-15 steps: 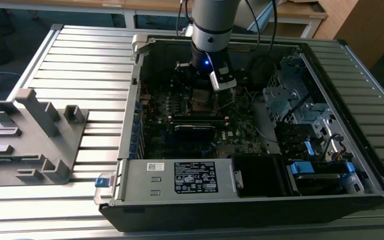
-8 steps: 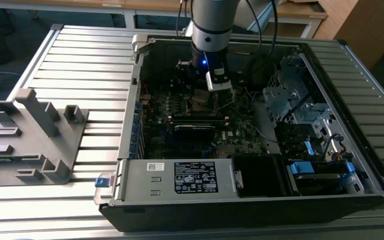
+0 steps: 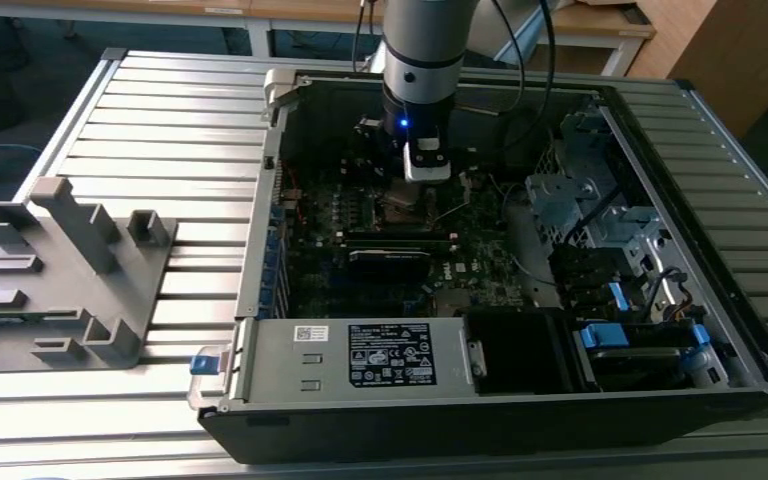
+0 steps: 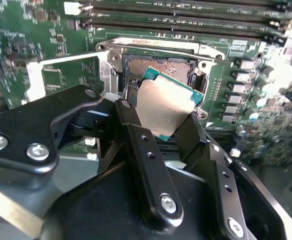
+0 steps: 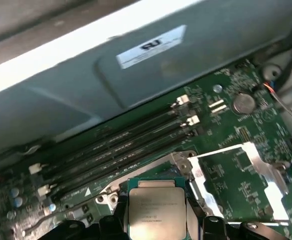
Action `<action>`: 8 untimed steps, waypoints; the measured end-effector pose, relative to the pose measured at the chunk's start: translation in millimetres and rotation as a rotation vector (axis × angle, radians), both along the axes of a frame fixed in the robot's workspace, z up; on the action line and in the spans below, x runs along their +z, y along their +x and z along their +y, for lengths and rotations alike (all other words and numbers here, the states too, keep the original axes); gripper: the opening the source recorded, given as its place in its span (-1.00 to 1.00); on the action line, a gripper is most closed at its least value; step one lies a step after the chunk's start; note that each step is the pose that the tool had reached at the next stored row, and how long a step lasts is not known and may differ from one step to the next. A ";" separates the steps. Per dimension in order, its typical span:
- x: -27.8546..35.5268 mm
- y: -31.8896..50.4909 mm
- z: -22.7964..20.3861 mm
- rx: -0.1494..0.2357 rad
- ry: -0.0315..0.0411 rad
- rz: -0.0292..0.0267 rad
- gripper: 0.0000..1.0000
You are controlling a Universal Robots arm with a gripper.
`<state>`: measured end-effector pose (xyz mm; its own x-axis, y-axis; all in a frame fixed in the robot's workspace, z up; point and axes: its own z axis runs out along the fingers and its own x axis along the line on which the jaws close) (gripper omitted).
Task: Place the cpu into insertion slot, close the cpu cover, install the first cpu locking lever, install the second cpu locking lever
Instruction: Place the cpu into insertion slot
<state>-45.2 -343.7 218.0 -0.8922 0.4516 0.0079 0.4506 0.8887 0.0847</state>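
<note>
While gripper [image 4: 161,117] is closed on cpu [image 4: 167,100], gripping opposite sides, chip hangs tilted just above open insertion slot [image 4: 158,65], not seated. Judged light, stiff, thin, fragile (slot contacts beneath likely more so). Smooth metal top probably slippery, so side hold suits. Cpu cover [image 4: 34,80] open, folded back beside slot, clear of chip. Room tight: slot's metal rim rings landing spot, memory slots [image 4: 186,20] near on both sides, case wall [image 3: 267,200] well apart.
</note>
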 end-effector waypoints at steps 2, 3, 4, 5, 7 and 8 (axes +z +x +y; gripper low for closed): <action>-0.1 0.0 0.0 -0.036 0.0001 0.0000 0.08; -0.1 0.0 0.0 -0.054 0.0001 -0.0001 0.08; -0.1 0.0 0.0 -0.072 0.0000 -0.0001 0.08; -0.1 0.0 0.0 -0.092 0.0001 -0.0001 0.08; -0.2 0.0 0.0 -0.128 0.0001 -0.0001 0.08; -0.2 0.0 0.0 -0.145 0.0001 -0.0001 0.08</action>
<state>-45.2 -343.7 217.7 -0.8173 0.5761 0.0079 0.5746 0.8140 0.0849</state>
